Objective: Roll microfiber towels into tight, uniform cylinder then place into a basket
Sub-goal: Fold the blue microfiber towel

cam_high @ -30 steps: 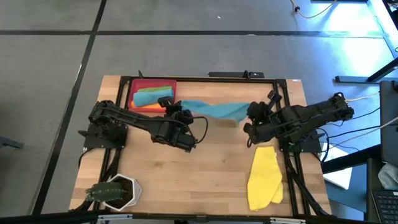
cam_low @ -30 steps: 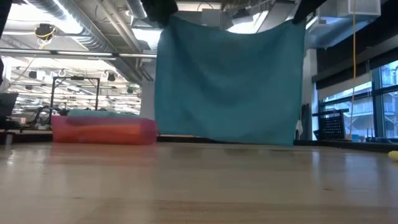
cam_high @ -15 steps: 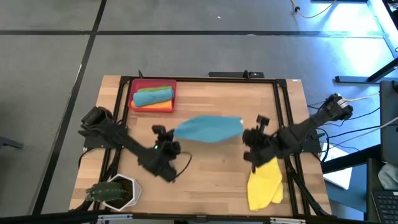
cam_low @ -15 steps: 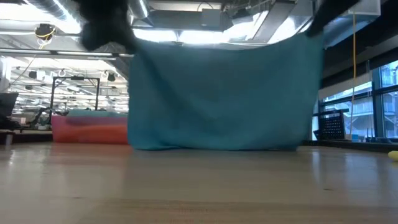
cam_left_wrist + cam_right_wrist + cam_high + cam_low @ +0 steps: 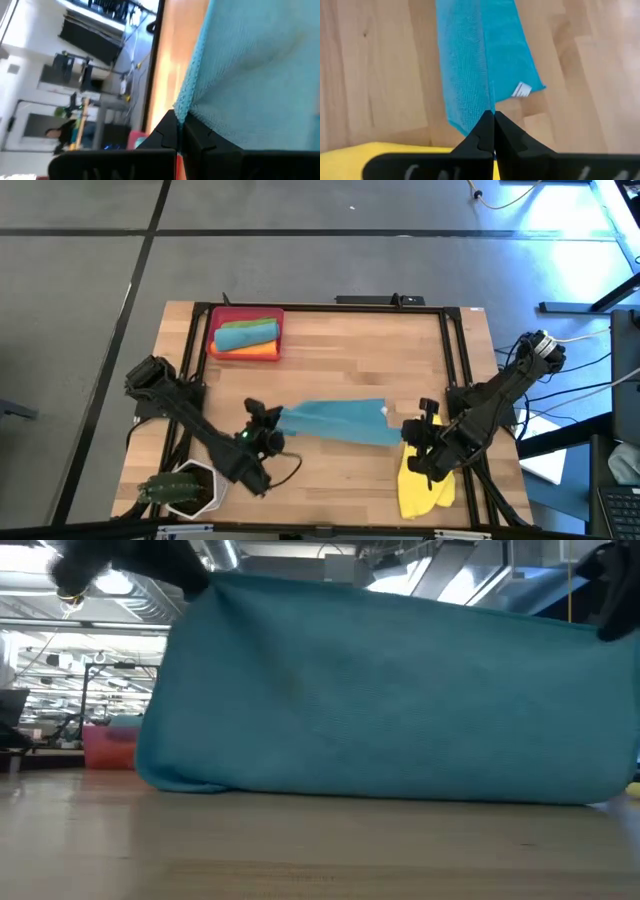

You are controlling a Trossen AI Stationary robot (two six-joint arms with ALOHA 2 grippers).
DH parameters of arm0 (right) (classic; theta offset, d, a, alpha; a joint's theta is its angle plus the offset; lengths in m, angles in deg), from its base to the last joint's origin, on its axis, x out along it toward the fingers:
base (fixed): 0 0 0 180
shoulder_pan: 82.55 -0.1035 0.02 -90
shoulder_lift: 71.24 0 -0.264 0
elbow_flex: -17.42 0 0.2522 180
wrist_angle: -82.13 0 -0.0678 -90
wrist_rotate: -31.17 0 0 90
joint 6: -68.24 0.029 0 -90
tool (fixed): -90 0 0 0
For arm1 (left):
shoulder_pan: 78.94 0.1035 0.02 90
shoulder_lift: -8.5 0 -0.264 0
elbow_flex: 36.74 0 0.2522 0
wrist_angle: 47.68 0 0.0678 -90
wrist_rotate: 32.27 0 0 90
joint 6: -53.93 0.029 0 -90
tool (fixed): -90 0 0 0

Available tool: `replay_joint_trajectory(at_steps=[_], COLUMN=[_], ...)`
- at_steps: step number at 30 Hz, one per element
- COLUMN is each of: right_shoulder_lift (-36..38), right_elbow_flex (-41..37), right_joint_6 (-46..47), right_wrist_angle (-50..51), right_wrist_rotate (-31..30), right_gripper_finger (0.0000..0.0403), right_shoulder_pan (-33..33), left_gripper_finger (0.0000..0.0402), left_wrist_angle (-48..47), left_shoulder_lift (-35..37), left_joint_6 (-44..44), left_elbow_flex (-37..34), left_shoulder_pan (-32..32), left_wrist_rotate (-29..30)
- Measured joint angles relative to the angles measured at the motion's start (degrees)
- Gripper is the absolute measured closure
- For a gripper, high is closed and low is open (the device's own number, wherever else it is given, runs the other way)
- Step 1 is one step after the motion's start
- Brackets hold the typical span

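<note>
The teal towel (image 5: pixel 335 421) has come down toward the near edge of the surface (image 5: pixel 340 350), its lower edge now touching the wood; the left pincer (image 5: pixel 272 420) and right pincer (image 5: pixel 415 427) each pinch a top corner; the basket (image 5: pixel 246 334) stays at the far left.

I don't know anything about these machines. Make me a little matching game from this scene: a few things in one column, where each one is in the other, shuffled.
Things:
1. teal towel
2. yellow towel
3. red basket
4. plant pot

Places:
A. at the table's far left corner, with rolled towels inside
B. stretched between the left tool and the right tool, lower edge on the table
C. at the table's near left corner
D. flat on the wood by the right arm, near the front edge

Pairs: 1-B, 2-D, 3-A, 4-C
</note>
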Motion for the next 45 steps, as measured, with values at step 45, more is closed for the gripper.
replay_joint_trajectory(at_steps=[45], right_shoulder_lift=[0.0], right_elbow_flex=[-2.2], right_joint_6=[4.2], right_wrist_angle=[-9.4], right_wrist_rotate=[6.1], right_gripper_finger=[0.04], right_shoulder_pan=[-6.0], left_gripper_finger=[0.0402], left_wrist_angle=[26.2], left_shoulder_lift=[3.2], left_joint_6=[41.8], left_elbow_flex=[1.6], left_shoulder_pan=[6.4], left_wrist_rotate=[-13.0])
